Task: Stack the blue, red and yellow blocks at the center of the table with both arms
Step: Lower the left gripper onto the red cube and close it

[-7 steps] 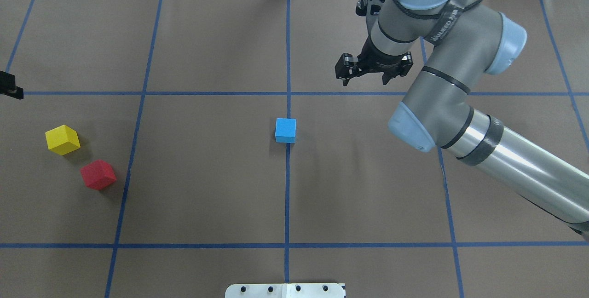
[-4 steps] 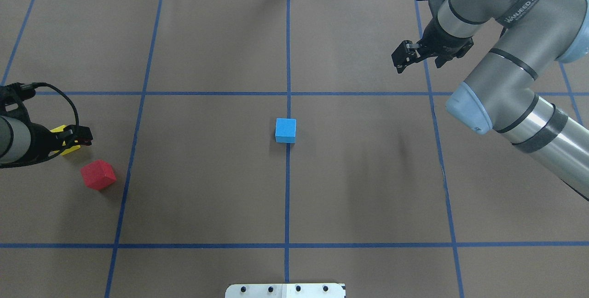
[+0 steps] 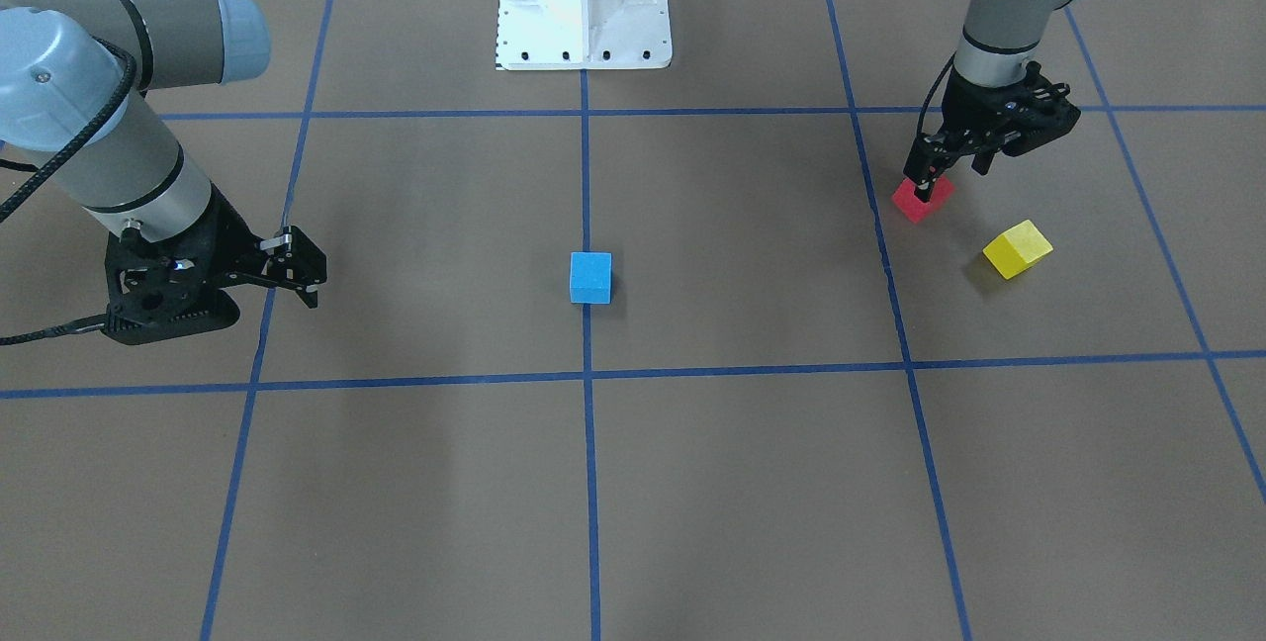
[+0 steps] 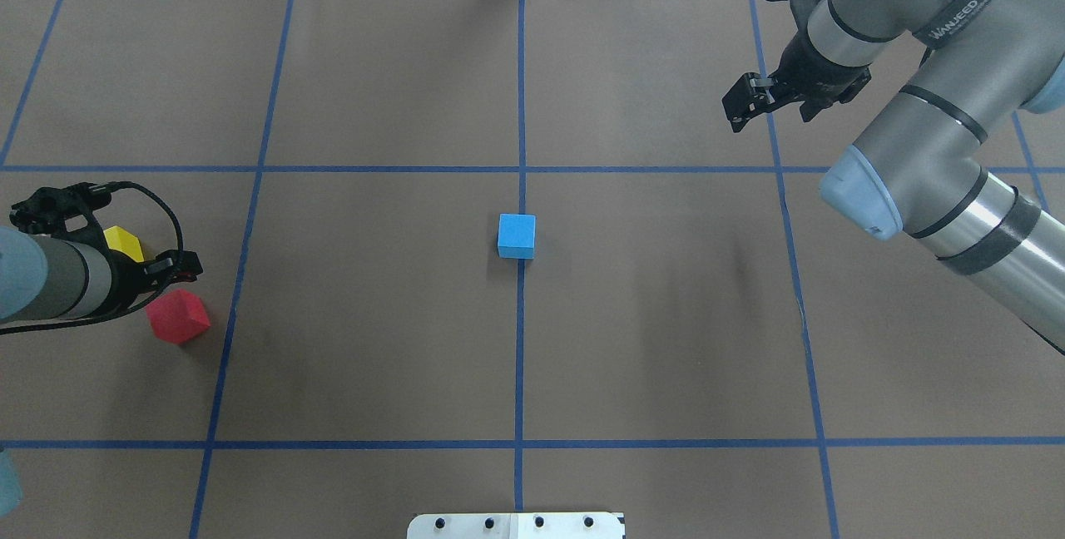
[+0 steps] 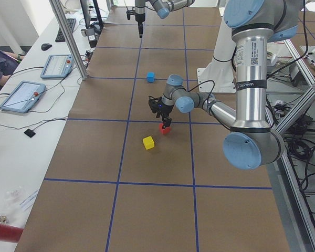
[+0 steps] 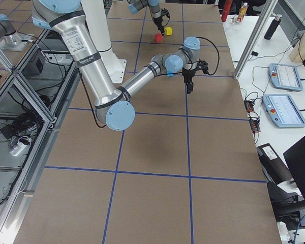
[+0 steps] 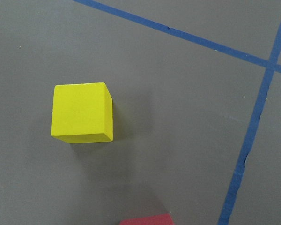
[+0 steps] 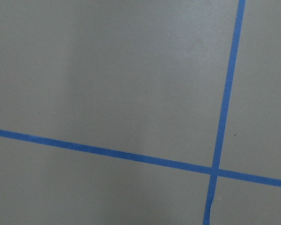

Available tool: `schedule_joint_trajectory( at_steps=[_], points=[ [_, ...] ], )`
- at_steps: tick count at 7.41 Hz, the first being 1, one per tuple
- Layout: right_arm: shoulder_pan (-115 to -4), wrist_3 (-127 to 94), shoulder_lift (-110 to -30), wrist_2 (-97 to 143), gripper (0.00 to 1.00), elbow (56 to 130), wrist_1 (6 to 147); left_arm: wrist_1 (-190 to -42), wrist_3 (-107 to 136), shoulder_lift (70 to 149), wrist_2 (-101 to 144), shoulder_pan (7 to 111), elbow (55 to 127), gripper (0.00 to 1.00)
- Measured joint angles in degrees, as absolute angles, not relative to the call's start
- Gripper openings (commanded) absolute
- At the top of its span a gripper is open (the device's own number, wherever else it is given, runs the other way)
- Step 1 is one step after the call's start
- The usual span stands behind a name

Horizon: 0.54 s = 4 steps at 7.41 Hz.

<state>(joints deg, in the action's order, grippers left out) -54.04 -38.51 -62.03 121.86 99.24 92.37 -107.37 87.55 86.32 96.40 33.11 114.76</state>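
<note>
The left arm (image 4: 50, 285) holds its jaws apart just above the red block (image 4: 177, 317), near the yellow block (image 3: 1017, 248). The blue block (image 4: 516, 235) sits at the counter (image 4: 374, 339) centre. The right arm (image 4: 940, 140) has its jaws apart, well away.

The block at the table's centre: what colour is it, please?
The block is blue; overhead view.

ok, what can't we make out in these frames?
- Yellow block: overhead view, mostly hidden by the left gripper and wrist.
- Red block: left wrist view, cut off by the bottom edge.
- Left jaws touching the red block or above it: front-facing view, the gripper overlaps it, height unclear.
</note>
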Motion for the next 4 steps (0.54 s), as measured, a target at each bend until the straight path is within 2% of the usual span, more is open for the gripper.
schedule_joint_trajectory(
  at_steps=[2, 3, 4],
  points=[
    [-54.0, -38.5, -62.0, 121.8, 0.99, 99.2, 92.4, -107.5, 87.5, 86.9, 96.3, 32.2, 112.8, 1.00],
    [-54.1, -38.5, -62.1, 121.8, 0.99, 99.2, 92.4, -108.4, 87.4, 86.9, 96.3, 31.9, 111.6, 0.85],
    [-54.1, -38.5, -62.1, 121.8, 0.99, 99.2, 92.4, -109.8, 87.3, 87.0, 96.3, 31.7, 110.4, 0.26]
  ],
)
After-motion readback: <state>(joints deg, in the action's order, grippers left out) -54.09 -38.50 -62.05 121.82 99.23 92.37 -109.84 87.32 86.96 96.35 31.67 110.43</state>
